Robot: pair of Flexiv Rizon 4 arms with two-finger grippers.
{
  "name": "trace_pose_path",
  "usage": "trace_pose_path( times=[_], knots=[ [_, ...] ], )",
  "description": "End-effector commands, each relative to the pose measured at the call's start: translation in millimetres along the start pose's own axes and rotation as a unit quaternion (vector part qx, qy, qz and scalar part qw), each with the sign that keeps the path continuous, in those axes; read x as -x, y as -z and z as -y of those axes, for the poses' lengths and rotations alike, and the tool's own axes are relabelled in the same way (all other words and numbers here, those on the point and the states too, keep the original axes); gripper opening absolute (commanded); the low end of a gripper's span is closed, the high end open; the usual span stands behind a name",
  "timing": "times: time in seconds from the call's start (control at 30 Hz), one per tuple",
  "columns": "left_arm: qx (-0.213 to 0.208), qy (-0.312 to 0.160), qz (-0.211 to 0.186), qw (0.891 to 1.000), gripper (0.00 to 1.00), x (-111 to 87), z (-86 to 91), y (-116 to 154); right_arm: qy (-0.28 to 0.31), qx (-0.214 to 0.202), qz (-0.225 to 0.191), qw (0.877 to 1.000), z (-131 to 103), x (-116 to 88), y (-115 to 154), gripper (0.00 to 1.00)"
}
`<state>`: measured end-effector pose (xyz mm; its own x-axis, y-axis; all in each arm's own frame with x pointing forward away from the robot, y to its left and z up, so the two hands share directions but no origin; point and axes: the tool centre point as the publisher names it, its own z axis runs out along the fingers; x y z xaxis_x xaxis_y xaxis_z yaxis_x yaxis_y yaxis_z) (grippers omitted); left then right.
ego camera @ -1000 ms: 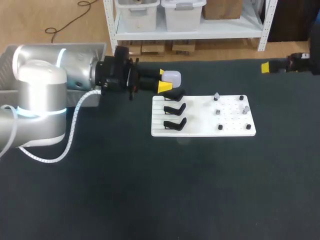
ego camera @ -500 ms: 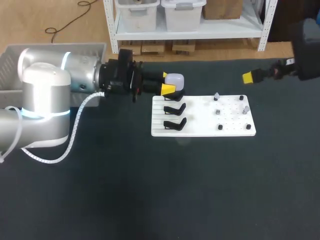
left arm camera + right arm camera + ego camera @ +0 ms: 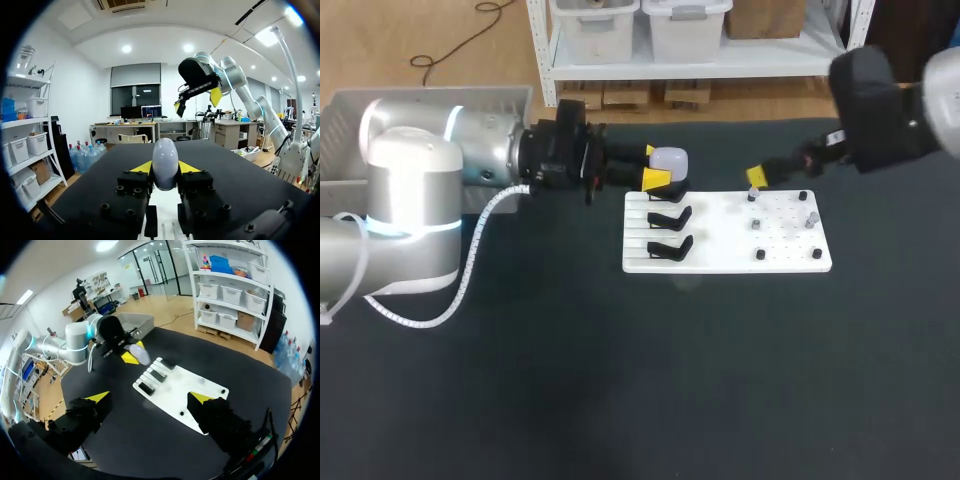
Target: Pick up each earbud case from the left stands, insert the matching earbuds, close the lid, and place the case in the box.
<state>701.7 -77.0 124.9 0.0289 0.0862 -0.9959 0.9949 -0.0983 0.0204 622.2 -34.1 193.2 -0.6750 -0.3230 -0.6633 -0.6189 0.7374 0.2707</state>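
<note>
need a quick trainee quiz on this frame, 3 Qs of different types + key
1. True or false: the earbud case lies loose on the white board.
2. How many black stands are on the board's left part? A) two B) three C) five
3. Fill in: in the right wrist view, the right jaws are ____, with nothing between them.

Key:
1. False. The left jaws are shut on it from two sides.
2. B
3. open
</note>
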Motion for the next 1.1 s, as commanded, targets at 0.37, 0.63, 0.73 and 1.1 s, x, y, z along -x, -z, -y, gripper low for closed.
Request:
trace_pose_path(
  times=[0.37, 0.63, 0.73, 1.1],
  knots=[
    [0.000, -0.001, 0.001, 1.000, 0.00, -0.7, -0.6, 0.0, 0.003, 0.025, -0.041, 0.999, -26.6, 23.0, -51.2, 1.00],
    [0.000, -0.001, 0.001, 1.000, 0.00, -0.7, -0.6, 0.0, 0.001, 0.031, -0.063, 0.998, -30.0, 23.3, -72.1, 1.00],
    [0.000, -0.001, 0.001, 1.000, 0.00, -0.7, -0.6, 0.0, -0.002, 0.033, -0.068, 0.997, -30.2, 24.3, -77.8, 1.00],
    [0.000, -0.001, 0.001, 1.000, 0.00, -0.7, -0.6, 0.0, -0.006, 0.032, -0.084, 0.996, -26.6, 25.5, -100.4, 1.00]
  ],
)
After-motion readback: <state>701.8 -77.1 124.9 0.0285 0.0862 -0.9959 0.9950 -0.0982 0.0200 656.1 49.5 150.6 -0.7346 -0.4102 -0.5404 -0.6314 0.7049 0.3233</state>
